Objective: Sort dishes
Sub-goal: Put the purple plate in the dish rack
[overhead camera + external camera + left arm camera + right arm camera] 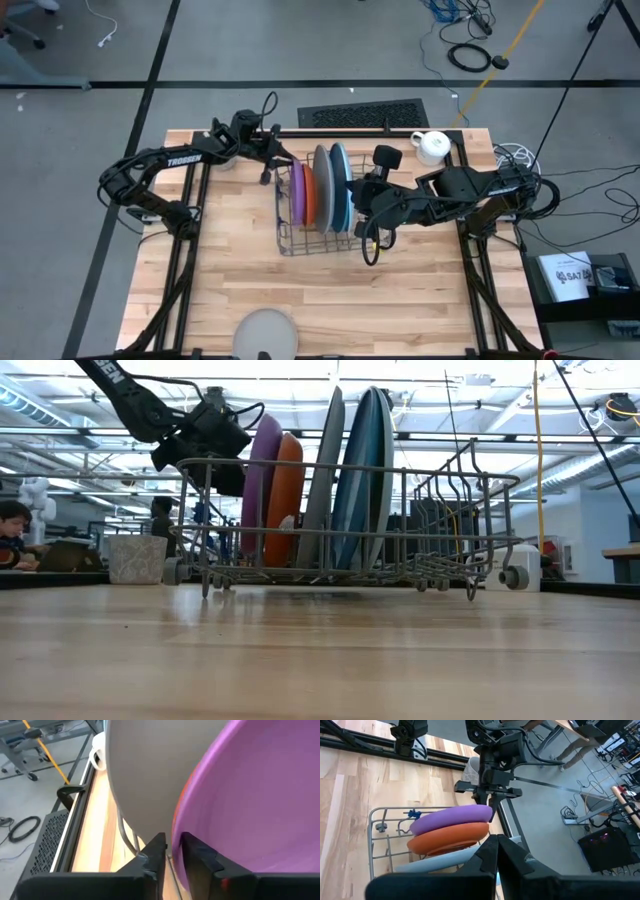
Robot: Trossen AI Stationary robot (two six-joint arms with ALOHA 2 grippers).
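Observation:
A wire rack [290, 245] at the table's middle holds plates on edge: purple [298, 195], orange [309, 195], a large grey one [321, 185] and two blue ones [341, 185]. Their lower rims sit in the rack's slots. My left gripper [284, 158] is at the purple plate's far upper rim, opening around it. My right gripper [360, 195] is just right of the blue plates, and its fingers [487, 851] look shut. A whitish-grey plate [268, 335] lies flat at the table's near edge. My left gripper is letting go of the purple plate's rim [176, 837] between its two fingers, at the plate's far upper edge [489, 811]. The fingers come slanting down from the far left. The plate stands on edge in the rack beside the orange plate [447, 837]. My right gripper: I cannot tell whether it touches the blue plates; its own fingers hide that spot.
A white mug [432, 147] stands at the far right of the table. A grey mug [135, 558] stands at the far left, behind the left arm. The rack's right part [450, 510] holds no plates. People sit in the room beyond the table.

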